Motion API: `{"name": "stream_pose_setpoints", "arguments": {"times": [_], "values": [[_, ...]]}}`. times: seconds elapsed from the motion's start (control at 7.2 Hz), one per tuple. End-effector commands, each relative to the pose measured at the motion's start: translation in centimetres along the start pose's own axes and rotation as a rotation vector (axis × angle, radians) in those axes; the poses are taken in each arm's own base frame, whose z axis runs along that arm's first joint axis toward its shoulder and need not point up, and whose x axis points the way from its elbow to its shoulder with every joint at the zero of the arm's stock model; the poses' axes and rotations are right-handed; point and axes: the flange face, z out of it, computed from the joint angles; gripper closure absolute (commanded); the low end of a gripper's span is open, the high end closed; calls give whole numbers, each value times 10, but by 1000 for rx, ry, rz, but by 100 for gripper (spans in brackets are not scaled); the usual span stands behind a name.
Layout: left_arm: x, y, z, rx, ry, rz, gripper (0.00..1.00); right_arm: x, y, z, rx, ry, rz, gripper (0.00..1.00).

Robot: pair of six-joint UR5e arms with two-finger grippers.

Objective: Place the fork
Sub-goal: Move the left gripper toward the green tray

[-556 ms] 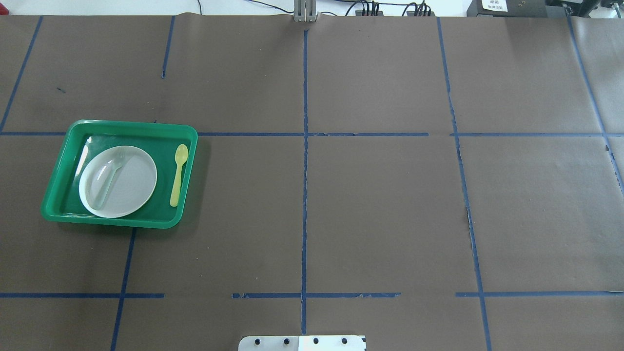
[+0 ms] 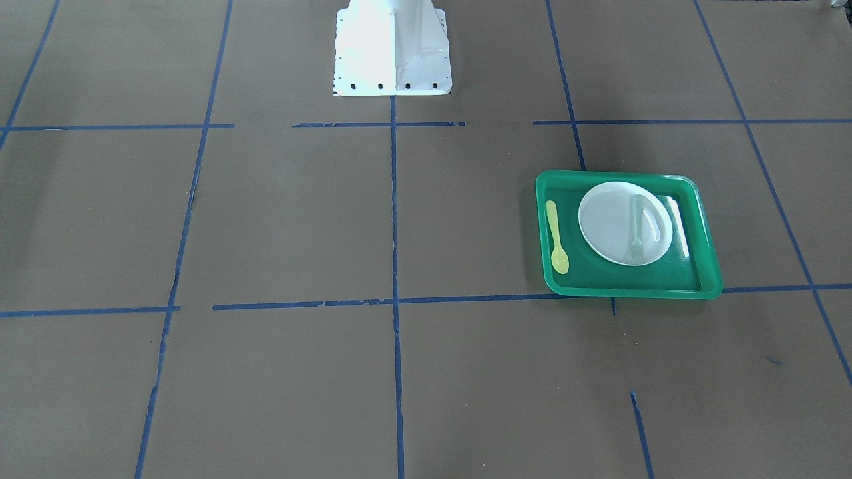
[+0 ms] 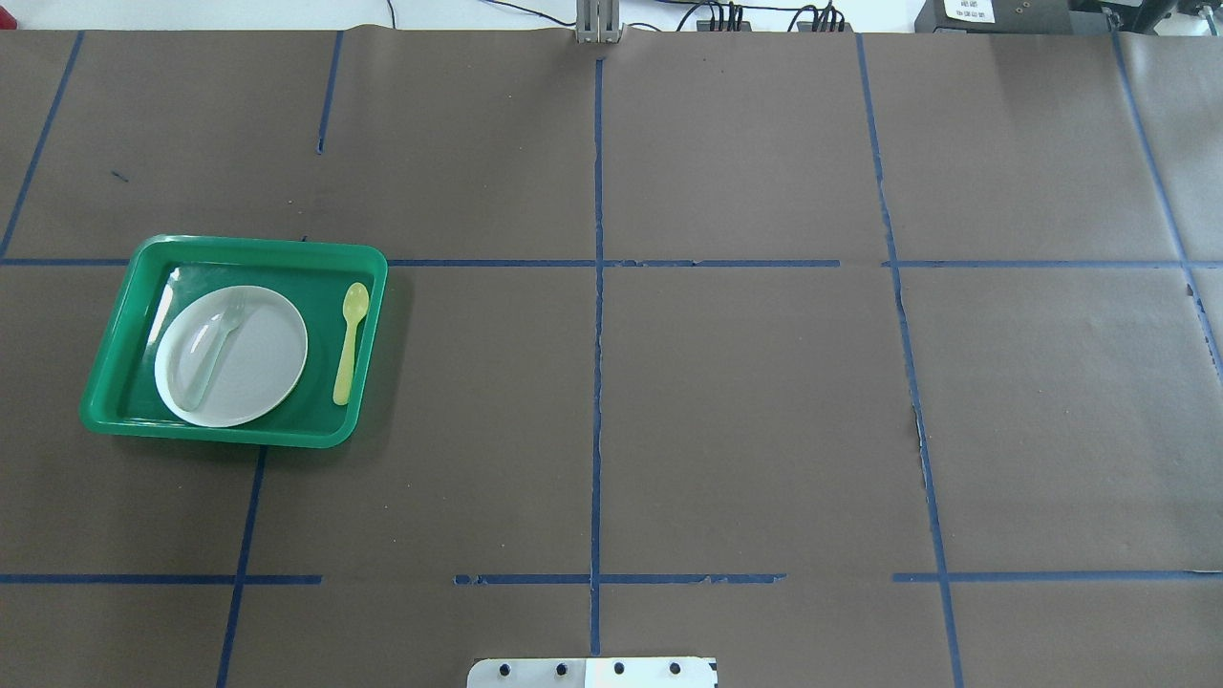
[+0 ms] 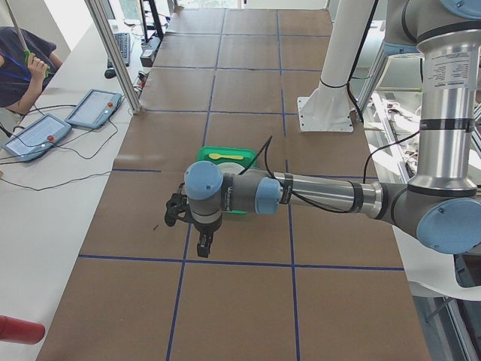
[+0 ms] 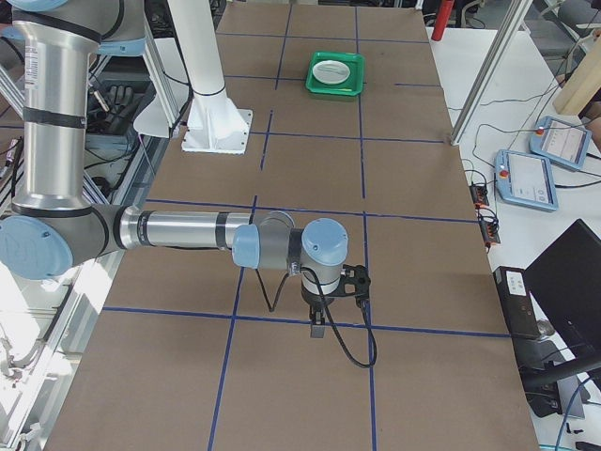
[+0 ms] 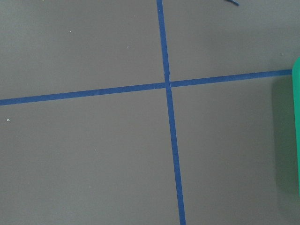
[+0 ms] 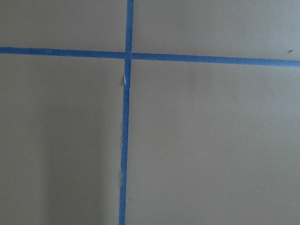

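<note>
The pale translucent fork lies on the left part of the white plate, tines toward the far side. The plate sits in a green tray on the table's left half. The fork, plate and tray also show in the front-facing view. My left gripper hangs over the table just beside the tray; it shows only in the exterior left view, so I cannot tell if it is open. My right gripper shows only in the exterior right view, far from the tray; I cannot tell its state.
A yellow plastic spoon lies in the tray to the right of the plate. The tray's edge shows at the right of the left wrist view. Blue tape lines cross the brown table cover. The robot's white base stands at the near middle.
</note>
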Motion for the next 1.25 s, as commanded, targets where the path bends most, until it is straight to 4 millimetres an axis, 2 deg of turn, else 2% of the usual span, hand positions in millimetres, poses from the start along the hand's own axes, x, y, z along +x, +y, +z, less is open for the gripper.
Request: {"name": "stream_pose_setpoints", "arguments": {"times": [0.0, 0.14, 0.28, 0.42, 0.56, 0.83, 1.11], "values": [[143, -28, 5, 14, -21, -31, 0, 0, 0, 0, 0, 0, 1, 0], [193, -35, 19, 11, -35, -28, 0, 0, 0, 0, 0, 0, -1, 0], [228, -50, 32, 0, -21, 3, 0, 0, 0, 0, 0, 0, -1, 0], [236, -59, 32, 15, -9, 28, 0, 0, 0, 0, 0, 0, 1, 0], [238, -62, 55, 10, 1, 60, 0, 0, 0, 0, 0, 0, 1, 0], [275, -54, 129, -15, 24, 23, 0, 0, 0, 0, 0, 0, -1, 0], [289, -39, 174, -31, 41, 3, 0, 0, 0, 0, 0, 0, -1, 0]]}}
